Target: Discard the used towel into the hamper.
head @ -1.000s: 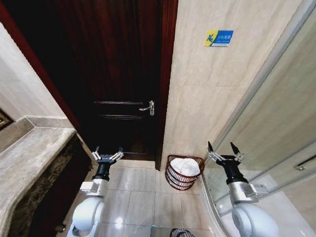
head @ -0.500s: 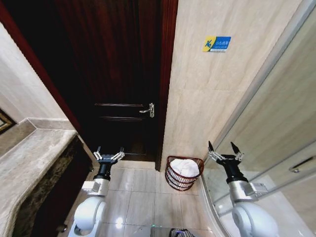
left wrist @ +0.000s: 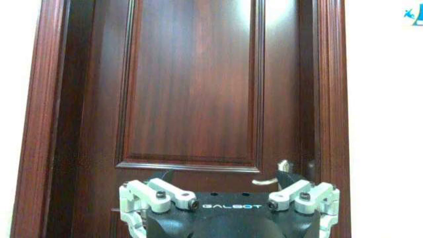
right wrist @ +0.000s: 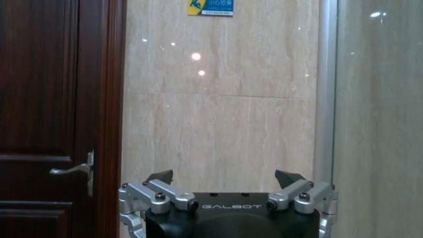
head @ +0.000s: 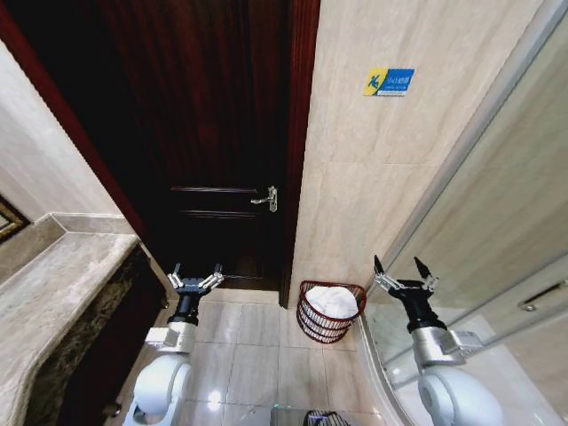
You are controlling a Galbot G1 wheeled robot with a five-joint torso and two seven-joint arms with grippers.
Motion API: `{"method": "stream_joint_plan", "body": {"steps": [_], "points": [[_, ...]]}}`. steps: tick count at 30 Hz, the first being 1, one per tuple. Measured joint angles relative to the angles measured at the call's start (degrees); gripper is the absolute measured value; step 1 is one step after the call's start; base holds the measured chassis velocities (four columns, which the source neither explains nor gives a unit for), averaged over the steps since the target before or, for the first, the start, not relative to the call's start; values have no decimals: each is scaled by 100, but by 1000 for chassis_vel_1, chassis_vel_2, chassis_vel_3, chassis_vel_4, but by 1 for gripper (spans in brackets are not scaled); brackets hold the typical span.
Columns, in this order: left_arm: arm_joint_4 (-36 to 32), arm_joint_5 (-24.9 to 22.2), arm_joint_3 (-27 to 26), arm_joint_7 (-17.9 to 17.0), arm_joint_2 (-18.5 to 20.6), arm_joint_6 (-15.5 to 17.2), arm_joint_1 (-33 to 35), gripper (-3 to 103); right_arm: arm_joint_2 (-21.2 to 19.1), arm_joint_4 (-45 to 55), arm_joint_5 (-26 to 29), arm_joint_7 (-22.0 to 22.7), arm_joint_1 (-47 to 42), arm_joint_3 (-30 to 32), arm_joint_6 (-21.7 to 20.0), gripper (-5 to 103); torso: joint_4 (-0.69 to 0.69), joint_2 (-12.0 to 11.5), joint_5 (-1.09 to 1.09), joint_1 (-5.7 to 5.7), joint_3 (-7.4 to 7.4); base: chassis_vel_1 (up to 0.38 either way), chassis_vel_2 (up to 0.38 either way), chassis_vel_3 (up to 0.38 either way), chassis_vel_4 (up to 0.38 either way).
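The white towel [head: 333, 300] is already bundled in the hamper [head: 330, 311], between the left claw [head: 195, 280] and right claw [head: 405, 280], both spread empty, only the view nudged since, so it's basically done.

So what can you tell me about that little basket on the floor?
The hamper is a small round basket of thin dark reddish-brown wire ribs, tapering slightly downward. It stands upright on the tiled floor at the foot of the beige wall, beside the dark door frame. A crumpled white towel lies inside. Neither gripper touches it.
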Motion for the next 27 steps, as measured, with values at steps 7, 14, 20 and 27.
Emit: {"method": "stream_joint_plan", "body": {"steps": [7, 14, 20, 27], "points": [[-83, 9, -16, 2, -20, -52, 71, 100, 18, 41, 8, -21, -144, 76, -23, 100, 0, -20, 0, -14, -13, 81, -81, -79, 81], [-119, 6, -38, -6, -31, -101, 130, 100, 20, 43, 7, -24, -211, 86, 4, 100, 0, -33, 0, -20, -20, 99, -95, -109, 108], [-115, 14, -27, -9, -60, -179, 176, 100, 25, 10, 7, -24, -315, 106, 139, 100, 0, -42, 0, -21, -24, 83, -98, -88, 87], [-98, 19, -24, -12, -65, -185, 150, 100, 31, -28, -1, -31, -349, 148, 206, 100, 0, -51, 1, -25, -29, 89, -96, -112, 89]]}}
